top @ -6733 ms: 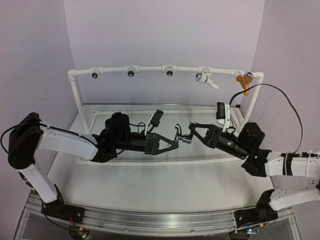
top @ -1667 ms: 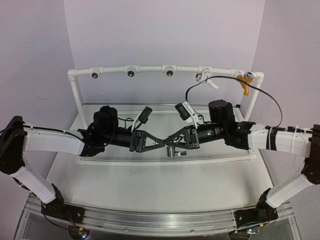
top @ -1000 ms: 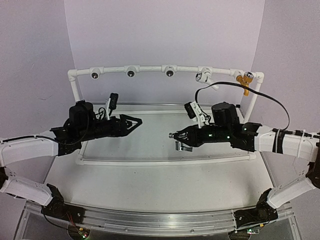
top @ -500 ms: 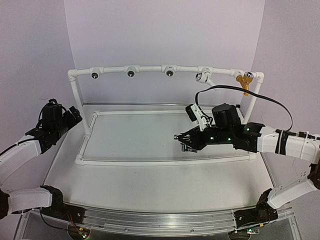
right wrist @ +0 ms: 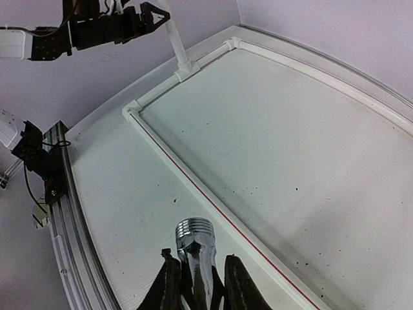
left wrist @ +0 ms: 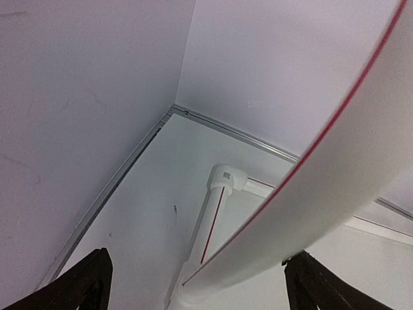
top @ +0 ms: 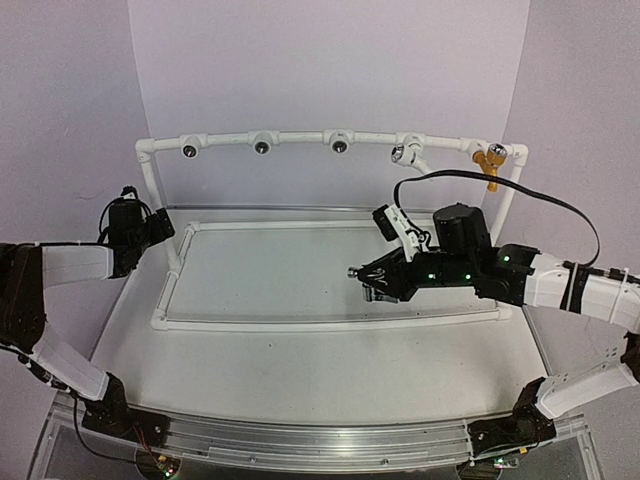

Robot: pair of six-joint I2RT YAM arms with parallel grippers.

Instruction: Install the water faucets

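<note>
My right gripper (top: 362, 281) is shut on the silver-grey water faucet (right wrist: 194, 230), and its threaded end sticks out past the fingers (right wrist: 169, 284) above the front rail of the white pipe frame (top: 330, 322). A white faucet (top: 412, 156) and an orange-yellow faucet (top: 489, 161) sit on the frame's top rail at the right. My left gripper (top: 160, 228) is open at the far left beside the frame's left post (top: 158, 200). In the left wrist view its fingers (left wrist: 84, 284) stand wide apart, and the blurred post (left wrist: 335, 174) crosses close in front.
Three white tee fittings with dark holes (top: 188, 150) (top: 262, 146) (top: 340, 144) line the top rail to the left of the white faucet. A black cable (top: 520, 185) arcs over my right arm. An aluminium rail (top: 300, 440) runs along the near table edge.
My left arm has pulled back from the table's middle to the far left by the frame's post. My right gripper, still holding the silver faucet, has barely shifted.
</note>
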